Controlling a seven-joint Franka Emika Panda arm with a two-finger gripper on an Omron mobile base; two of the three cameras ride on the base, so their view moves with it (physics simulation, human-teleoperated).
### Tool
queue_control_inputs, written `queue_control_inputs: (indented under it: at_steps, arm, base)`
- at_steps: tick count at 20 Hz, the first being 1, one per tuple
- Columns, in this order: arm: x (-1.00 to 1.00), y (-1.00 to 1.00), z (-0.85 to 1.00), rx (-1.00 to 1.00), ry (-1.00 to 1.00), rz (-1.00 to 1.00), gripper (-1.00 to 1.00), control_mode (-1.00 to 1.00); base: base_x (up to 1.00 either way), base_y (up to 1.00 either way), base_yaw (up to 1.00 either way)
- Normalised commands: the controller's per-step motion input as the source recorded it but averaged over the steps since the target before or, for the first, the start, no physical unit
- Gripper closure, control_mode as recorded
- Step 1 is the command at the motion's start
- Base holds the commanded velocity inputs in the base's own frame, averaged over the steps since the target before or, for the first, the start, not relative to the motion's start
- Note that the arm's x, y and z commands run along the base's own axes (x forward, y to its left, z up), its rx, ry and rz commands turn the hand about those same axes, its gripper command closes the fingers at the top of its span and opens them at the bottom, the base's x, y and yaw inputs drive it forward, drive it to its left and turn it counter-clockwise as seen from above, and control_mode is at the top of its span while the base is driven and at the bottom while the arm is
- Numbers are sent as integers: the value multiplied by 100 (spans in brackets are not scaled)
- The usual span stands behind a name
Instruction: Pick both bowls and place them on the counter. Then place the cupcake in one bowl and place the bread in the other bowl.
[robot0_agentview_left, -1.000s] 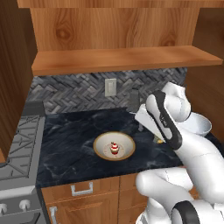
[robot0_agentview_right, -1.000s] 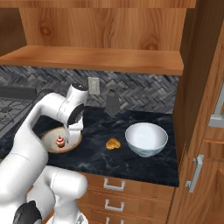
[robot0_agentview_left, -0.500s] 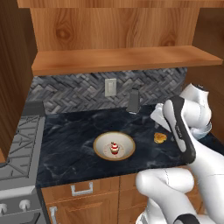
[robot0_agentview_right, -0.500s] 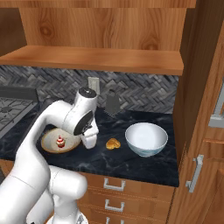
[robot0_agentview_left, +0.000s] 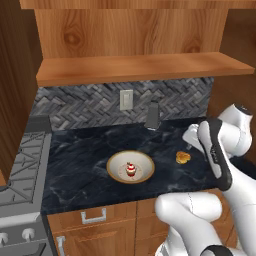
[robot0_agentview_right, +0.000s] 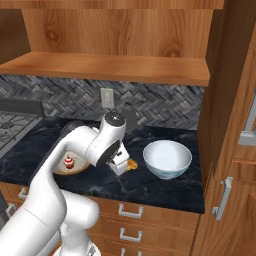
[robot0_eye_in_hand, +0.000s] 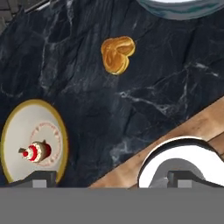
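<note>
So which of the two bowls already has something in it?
The shallow cream bowl with the tan rim: the little red-and-white cupcake sits inside. The deeper white bowl is empty.

golden-orange bread (robot0_eye_in_hand: 117, 54) on black, pale-veined counter (robot0_eye_in_hand: 144, 96).

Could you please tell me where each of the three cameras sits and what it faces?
Left base view: behind the arm's left, looking down at the counter; arm at lower right.
Right base view: behind its right, facing the same counter and the white bowl; arm at lower left.
Hand view: on the hand, above the bread; finger tips at bottom.
All share the bread and the cupcake in the cream bowl.
</note>
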Motion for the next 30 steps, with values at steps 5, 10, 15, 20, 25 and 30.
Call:
queue_control_inputs:
  at_steps: [5,10,15,20,25,30]
  arm:
    - [37,-20,-17,-11,1,5,-100,-100]
    - [52,0,-10,-19,15,0,-100,-100]
    - [42,0,-23,-8,16,0,-100,-100]
    - [51,-6,-33,0,8,1,-100,-100]
    - [58,-16,-31,0,12,0,-100,-100]
    - [41,-16,-22,0,14,0,-100,-100]
  base:
    - [0,0,0]
    - [0,0,0]
    - [0,0,0]
    - [0,0,0]
    - [0,0,0]
    - [0,0,0]
